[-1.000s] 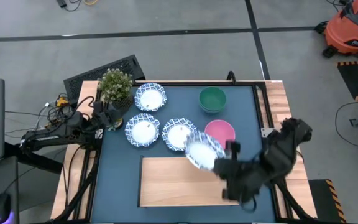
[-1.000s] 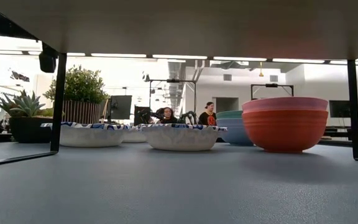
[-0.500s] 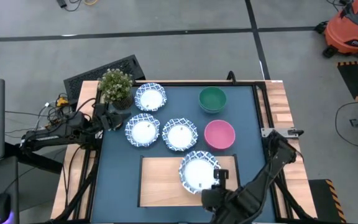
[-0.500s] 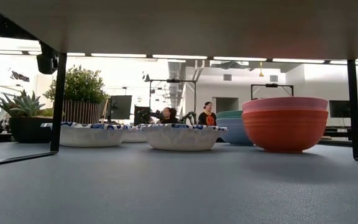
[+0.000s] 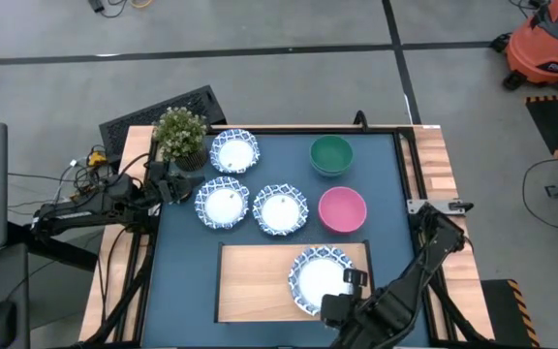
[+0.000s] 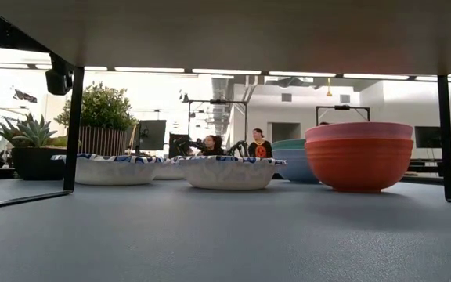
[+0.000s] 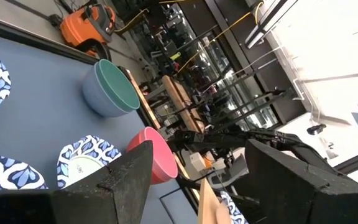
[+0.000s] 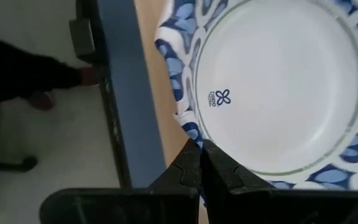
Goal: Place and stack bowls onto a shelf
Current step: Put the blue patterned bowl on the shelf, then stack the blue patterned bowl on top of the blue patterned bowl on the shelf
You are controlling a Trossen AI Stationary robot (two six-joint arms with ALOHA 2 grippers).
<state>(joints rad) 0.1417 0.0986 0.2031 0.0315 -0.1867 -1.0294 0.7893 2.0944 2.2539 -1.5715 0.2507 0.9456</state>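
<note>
Patterned bowl (image 5: 320, 279) has been carried from above the pink bowl (image 5: 342, 209), as seen a second ago, down onto the shelf (image 5: 255, 281); half a second ago it sat a little further up the board, now it is on the right part of it. Right gripper (image 5: 349, 291) is held at the bowl's near rim; in the right wrist view the fingers (image 8: 194, 163) are pinched nearly together on the patterned rim, so the bowl is judged not yet released. Whether the bowl is fully resting on the board cannot be told.

Left gripper (image 5: 168, 184) is parked by the potted plant (image 5: 180, 133), well away from the right fingers; its fingers (image 7: 114, 186) are spread wide, nothing held.

Unchanged on the counter (image 5: 381, 184), beyond the right fingers: three patterned bowls (image 5: 233, 152) (image 5: 223, 205) (image 5: 280, 209), the pink bowl in a red one, the green bowl (image 5: 331, 155) in a blue one.

Meaning: first bowl is judged as good as placed; release is expected next, seven bowls left to move and stack. Placement near the board's right end leaves space for more stacks alongside.
</note>
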